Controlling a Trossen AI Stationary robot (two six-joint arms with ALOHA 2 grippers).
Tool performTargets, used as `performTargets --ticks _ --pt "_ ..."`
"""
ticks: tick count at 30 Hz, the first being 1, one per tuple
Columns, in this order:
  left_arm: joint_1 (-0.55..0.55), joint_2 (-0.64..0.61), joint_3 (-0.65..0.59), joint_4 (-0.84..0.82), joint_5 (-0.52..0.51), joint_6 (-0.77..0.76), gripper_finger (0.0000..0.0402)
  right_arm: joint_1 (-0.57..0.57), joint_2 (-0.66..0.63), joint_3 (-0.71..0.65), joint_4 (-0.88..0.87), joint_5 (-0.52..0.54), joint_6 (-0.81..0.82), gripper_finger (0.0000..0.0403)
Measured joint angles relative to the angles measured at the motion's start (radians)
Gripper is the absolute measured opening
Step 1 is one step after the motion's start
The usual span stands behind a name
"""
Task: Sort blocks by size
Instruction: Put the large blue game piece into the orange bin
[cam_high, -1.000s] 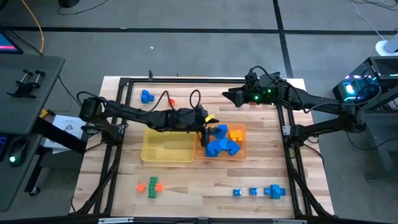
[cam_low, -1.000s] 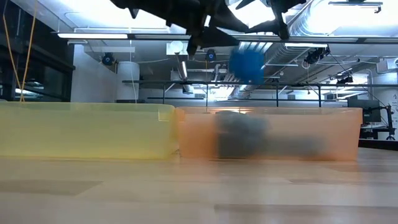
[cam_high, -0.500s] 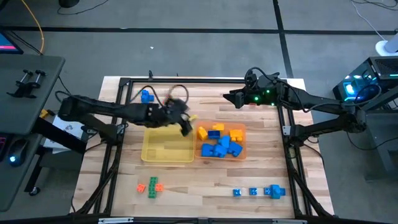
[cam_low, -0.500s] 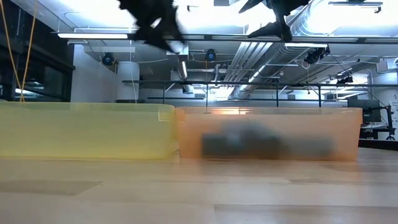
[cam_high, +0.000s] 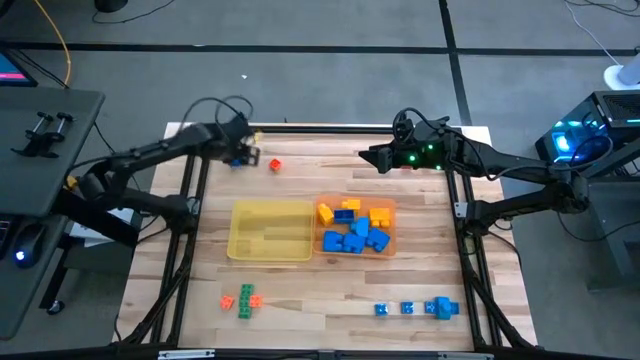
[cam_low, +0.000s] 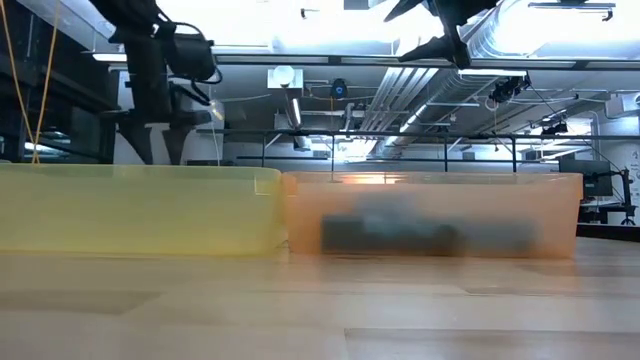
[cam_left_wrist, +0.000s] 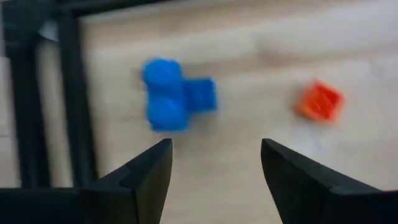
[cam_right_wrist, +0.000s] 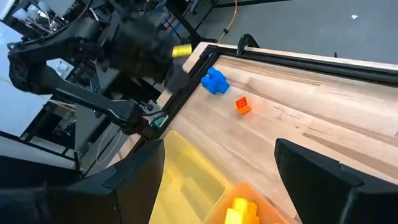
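Left gripper (cam_left_wrist: 211, 165), fingers spread and empty, hovers above the blue block (cam_left_wrist: 174, 93) at the table's far left corner; a tiny orange block (cam_left_wrist: 319, 102) lies beside it. For a clean pick, centre over the blue block, descend straight, avoid the frame (cam_left_wrist: 68, 93). Right gripper (cam_high: 372, 156) waits spread at the far edge, empty

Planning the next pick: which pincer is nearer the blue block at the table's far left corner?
Left. The left pincer hovers open right over the blue block. The right pincer waits open across the table's far edge, well off to the side.
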Motion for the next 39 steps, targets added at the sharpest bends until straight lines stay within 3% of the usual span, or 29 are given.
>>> performTargets --ticks 7,17,26,32,36,39 --pt "0.180 0.039 0.000 0.012 -0.027 0.079 0.0227 0.000 0.000 0.000 -0.008 -0.006 0.016 0.0300" --pt "0.197 0.211 0.000 0.117 0.041 0.105 0.0227 0.000 0.001 0.000 -0.008 -0.005 0.017 0.0300" --pt "0.232 0.270 0.000 0.134 0.016 0.109 0.0227 0.026 0.001 0.000 -0.030 -0.005 0.015 0.0300" --pt "0.252 0.295 0.000 0.131 0.070 0.122 0.0226 0.053 0.001 0.000 -0.058 0.008 0.016 0.0300" --pt "0.252 0.294 0.001 0.145 0.098 0.163 0.0206 0.068 0.001 0.000 -0.058 0.057 0.016 0.0300" --pt "0.252 0.294 0.001 0.135 0.104 0.165 0.0164 0.076 0.001 0.000 -0.058 0.071 0.019 0.0300"
